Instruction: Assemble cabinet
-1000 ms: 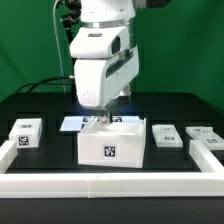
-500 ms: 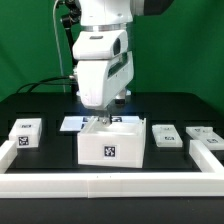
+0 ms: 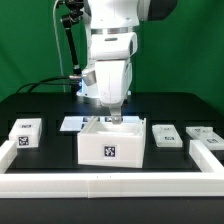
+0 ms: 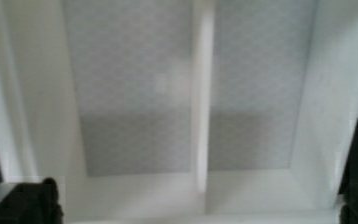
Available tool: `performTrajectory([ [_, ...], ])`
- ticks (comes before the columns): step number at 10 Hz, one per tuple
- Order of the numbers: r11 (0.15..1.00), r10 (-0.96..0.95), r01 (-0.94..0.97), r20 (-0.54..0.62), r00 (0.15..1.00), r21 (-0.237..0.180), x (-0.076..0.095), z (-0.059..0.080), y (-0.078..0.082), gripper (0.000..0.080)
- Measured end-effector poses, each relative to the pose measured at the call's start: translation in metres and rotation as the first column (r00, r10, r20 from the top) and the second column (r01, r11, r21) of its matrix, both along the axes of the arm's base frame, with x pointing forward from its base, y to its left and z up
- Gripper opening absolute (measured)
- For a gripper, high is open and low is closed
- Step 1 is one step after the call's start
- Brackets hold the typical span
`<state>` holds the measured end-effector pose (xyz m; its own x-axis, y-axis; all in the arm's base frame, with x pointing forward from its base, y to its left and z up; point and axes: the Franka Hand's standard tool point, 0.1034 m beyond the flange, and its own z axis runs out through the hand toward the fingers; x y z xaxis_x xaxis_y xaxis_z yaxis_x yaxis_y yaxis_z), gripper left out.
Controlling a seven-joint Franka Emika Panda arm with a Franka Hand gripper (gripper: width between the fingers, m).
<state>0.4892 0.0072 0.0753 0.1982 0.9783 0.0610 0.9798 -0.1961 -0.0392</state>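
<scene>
White open-topped cabinet (image 3: 112, 148), tag on front, upright, central divider (image 4: 206, 100) inside

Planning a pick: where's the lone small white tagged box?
The small white tagged box sits on the exterior view's left, apart from the white open tray, beside the white border rail.

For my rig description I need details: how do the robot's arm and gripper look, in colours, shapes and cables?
The arm is white, with bulky rounded housings and dark parts near its top. A black cable runs down beside it. The gripper has dark fingers.
</scene>
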Motion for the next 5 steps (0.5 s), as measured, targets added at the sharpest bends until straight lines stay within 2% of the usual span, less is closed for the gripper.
performTrajectory([
  [4, 1.0, -0.004, 0.004, -0.003, 1.0, 0.0, -0.001, -0.002, -0.002, 0.0798],
  [5, 1.0, -0.005, 0.005, -0.007, 1.0, -0.001, -0.01, -0.006, 0.0, 0.0798],
])
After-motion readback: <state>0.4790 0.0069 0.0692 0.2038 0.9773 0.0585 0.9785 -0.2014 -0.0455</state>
